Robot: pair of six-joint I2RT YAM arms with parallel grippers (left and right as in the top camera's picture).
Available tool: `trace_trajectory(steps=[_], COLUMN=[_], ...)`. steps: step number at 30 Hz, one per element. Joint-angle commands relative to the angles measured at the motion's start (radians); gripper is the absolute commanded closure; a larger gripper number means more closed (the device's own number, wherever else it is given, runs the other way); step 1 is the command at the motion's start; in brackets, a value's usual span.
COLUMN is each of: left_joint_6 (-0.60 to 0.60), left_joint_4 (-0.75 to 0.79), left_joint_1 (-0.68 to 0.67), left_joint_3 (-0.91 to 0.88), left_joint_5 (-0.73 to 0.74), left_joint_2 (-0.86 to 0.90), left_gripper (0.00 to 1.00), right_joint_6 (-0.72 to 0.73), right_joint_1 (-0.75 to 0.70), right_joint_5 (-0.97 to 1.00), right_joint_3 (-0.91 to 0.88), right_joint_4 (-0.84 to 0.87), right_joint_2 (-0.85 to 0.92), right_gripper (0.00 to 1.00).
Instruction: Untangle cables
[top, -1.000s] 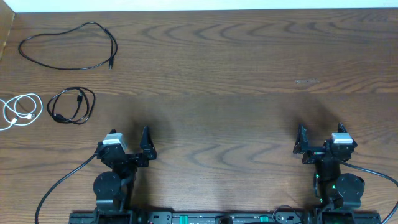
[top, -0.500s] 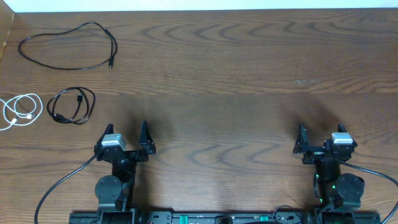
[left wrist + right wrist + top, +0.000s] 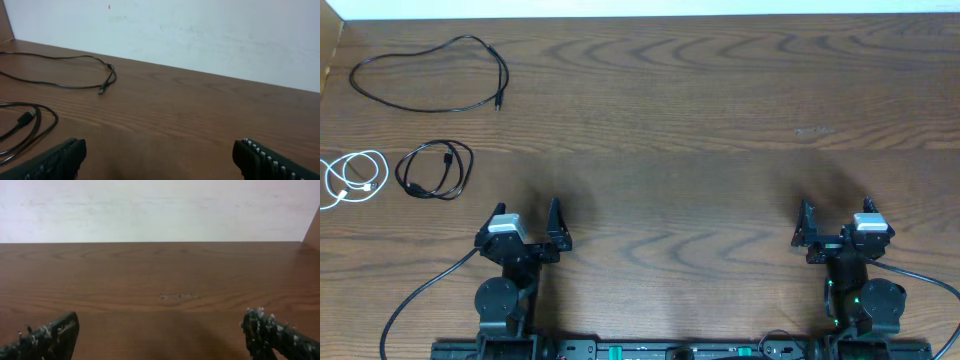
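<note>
Lying by left edge — looped black cable (image 3: 470, 38), coiled black cable (image 3: 447, 158), white cable (image 3: 367, 186) | both jaws apart | open tabletop (image 3: 720, 100) rightward

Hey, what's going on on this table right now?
Nothing is being handled. Three cables lie apart at the far left of the table: a long black cable, a coiled black cable and a coiled white cable. Both arms sit near the front edge, the left gripper and right gripper with fingers open and empty.
</note>
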Motion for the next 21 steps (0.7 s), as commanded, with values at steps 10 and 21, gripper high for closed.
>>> trace_trajectory(steps=[10, 21], left_joint_6=[0.169, 0.105], left_joint_4=[-0.052, -0.051], left_joint_1=[-0.009, -0.009], left_joint_3=[-0.009, -0.009], left_joint_5=[-0.095, -0.125], left_joint_2=[-0.009, -0.009], left_gripper=[0.02, 0.02], right_joint_6=[0.013, 0.013], right_joint_1=[-0.004, -0.004], right_joint_5=[0.005, 0.005], right_joint_3=[-0.001, -0.001], right_joint_4=[-0.005, -0.005], right_joint_2=[-0.006, -0.006], right_gripper=[0.01, 0.01])
